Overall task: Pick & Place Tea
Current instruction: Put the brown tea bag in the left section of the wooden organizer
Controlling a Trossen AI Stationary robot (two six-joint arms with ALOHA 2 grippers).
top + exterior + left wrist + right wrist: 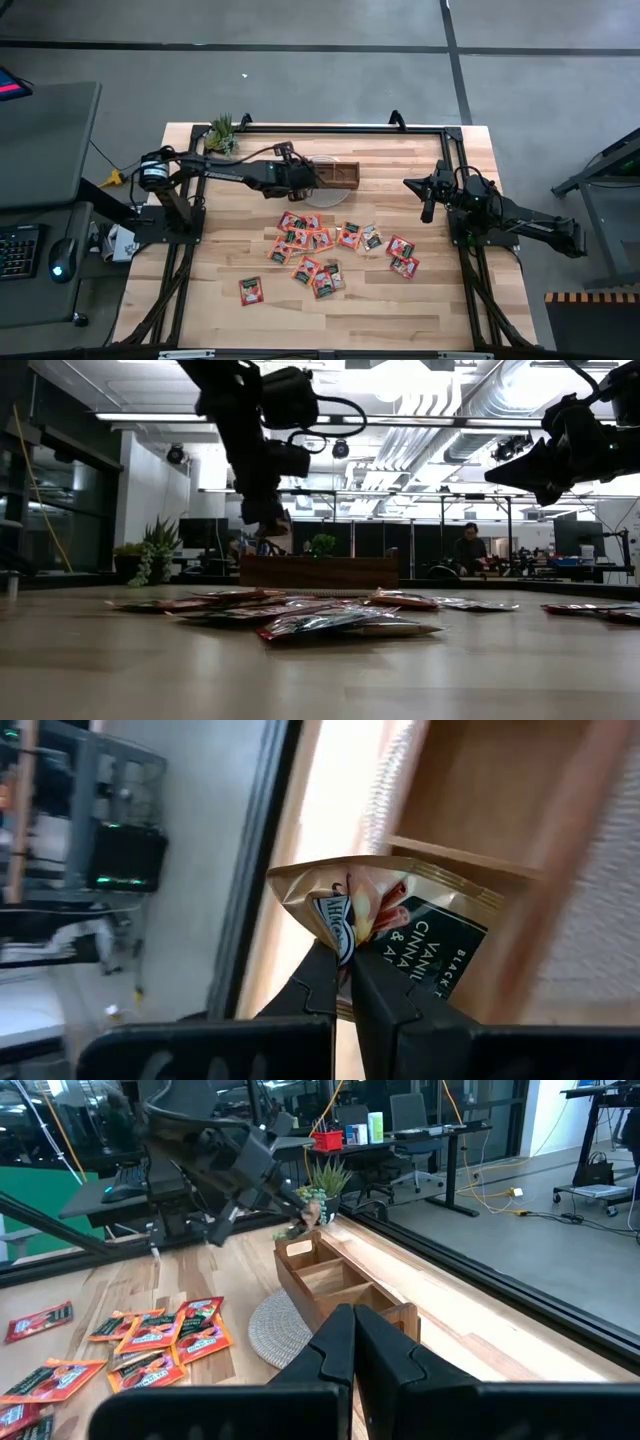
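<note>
While the left arm hangs over the tray, I note this from beside the table:

Left gripper (pixel 345 982): pinched tight on one tea sachet (pixel 400 925), above the wooden tray (pixel 338 177).
Right gripper (pixel 352 1342): closed, empty, waiting at the table's right side.
Loose sachets (pixel 320 250): scattered flat mid-table.
Handling: likely light, thin, crinkly, slippery; an edge or corner pinch suits it.
Writing: "BLACK", "CINNAM…" readable on the held sachet.

Wooden three-compartment tray (pixel 340 176) on round woven mat (pixel 322 196); potted plant (pixel 221 132) near table (pixel 420 310) corner.
</note>
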